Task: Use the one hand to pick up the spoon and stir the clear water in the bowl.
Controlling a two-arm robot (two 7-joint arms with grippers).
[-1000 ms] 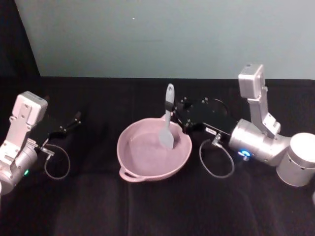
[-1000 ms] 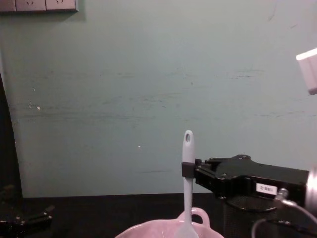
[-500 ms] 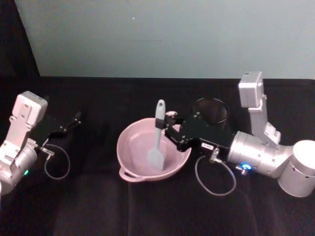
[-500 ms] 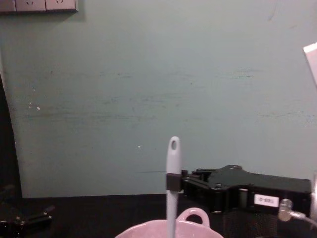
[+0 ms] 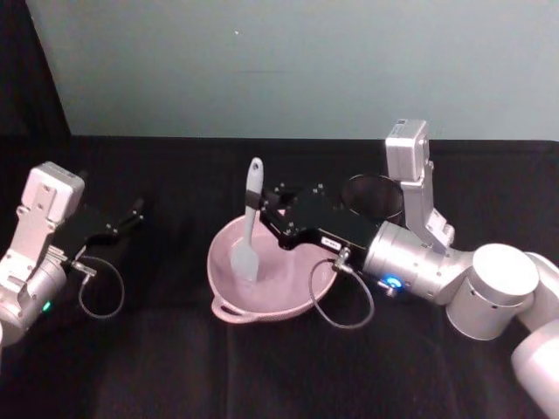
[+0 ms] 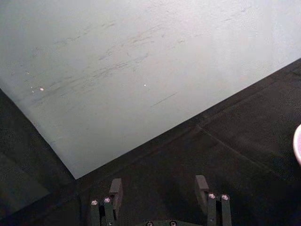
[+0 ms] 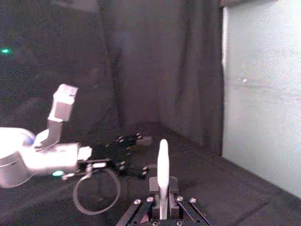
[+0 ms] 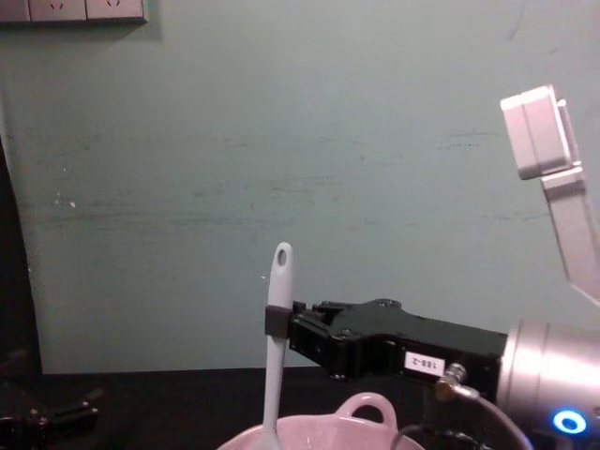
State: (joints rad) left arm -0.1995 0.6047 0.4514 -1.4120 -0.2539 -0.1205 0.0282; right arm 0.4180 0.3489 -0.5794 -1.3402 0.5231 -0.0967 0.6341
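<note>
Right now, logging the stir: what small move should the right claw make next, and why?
Probably sweep it toward the robot's right: the right claw grips the long white plastic spoon upright, its blade low in the wide pale pink bowl, on its left side. The left claw sits parked.

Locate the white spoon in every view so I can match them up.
Head view: spoon standing at centre, blade in the bowl.
Chest view: spoon low centre, above the bowl's rim.
Right wrist view: spoon clamped in the right pincer.
Left wrist view: the idle left pincer, open, over black cloth.
Shared landmark: the right pincer gripping the handle.
</note>
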